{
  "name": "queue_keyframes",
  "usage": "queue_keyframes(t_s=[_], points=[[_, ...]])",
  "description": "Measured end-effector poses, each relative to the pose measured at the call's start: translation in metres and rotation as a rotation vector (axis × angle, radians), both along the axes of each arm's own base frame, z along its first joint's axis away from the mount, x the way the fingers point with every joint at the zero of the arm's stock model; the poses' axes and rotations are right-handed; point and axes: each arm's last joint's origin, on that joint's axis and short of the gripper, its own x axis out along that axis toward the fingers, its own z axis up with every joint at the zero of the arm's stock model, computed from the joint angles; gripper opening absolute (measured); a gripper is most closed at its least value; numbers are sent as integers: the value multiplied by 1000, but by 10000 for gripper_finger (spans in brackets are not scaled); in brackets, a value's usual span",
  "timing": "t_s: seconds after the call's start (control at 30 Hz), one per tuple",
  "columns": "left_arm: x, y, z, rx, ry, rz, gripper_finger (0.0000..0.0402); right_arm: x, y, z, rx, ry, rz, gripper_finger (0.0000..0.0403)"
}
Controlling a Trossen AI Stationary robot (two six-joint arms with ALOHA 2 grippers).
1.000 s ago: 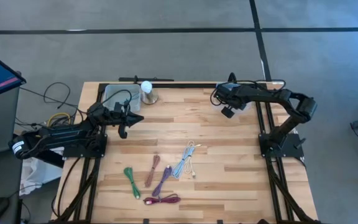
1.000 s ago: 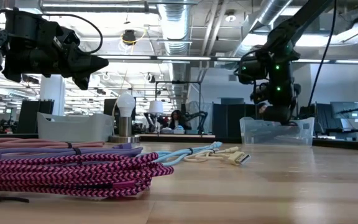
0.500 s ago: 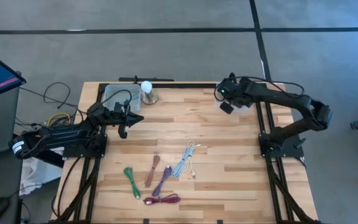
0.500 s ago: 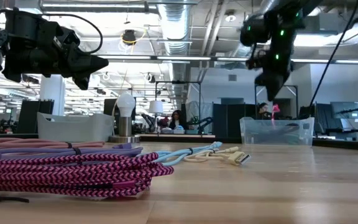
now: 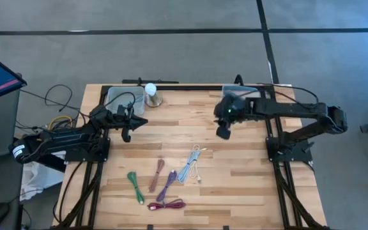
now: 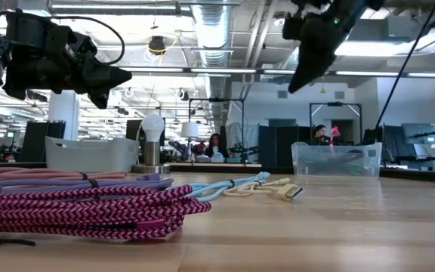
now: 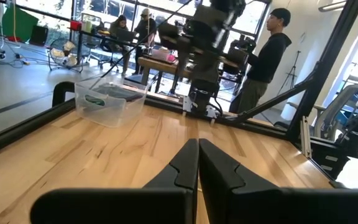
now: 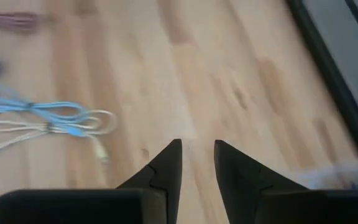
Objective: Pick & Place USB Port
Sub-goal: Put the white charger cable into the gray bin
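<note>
Overhead, we see our right gripper (image 5: 223, 133) above the table (image 5: 235, 166) toward its right edge, fingers slightly parted and holding nothing. Our left gripper (image 5: 140, 121) waits near the left edge, jaws closed and empty. Coiled cables (image 5: 161, 182) lie near the front edge; a clear bin (image 6: 335, 159) sits at the back right corner.

table (image 5: 235, 166): pale wood, smooth | bins (image 6: 335, 159): clear plastic | cables (image 6: 89, 211): braided cloth
</note>
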Motion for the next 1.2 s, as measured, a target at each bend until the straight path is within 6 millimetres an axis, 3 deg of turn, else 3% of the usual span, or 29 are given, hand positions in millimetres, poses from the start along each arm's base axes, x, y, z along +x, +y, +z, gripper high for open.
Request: queue_keyframes(t_s=[0.13,0.27,0.57,0.77,1.2], points=[[0,0,0,0,0,0,11,16,24,-2,-6,-48,100,86],[0,0,0,2,-3,0,11,31,46,-19,-3,-23,189,86],[0,0,0,3,-4,0,11,58,83,-76,8,152,339,86],[0,0,0,2,-3,0,11,73,106,-104,83,151,445,86],[0,0,0,2,-3,0,11,83,132,-103,82,18,526,87]])
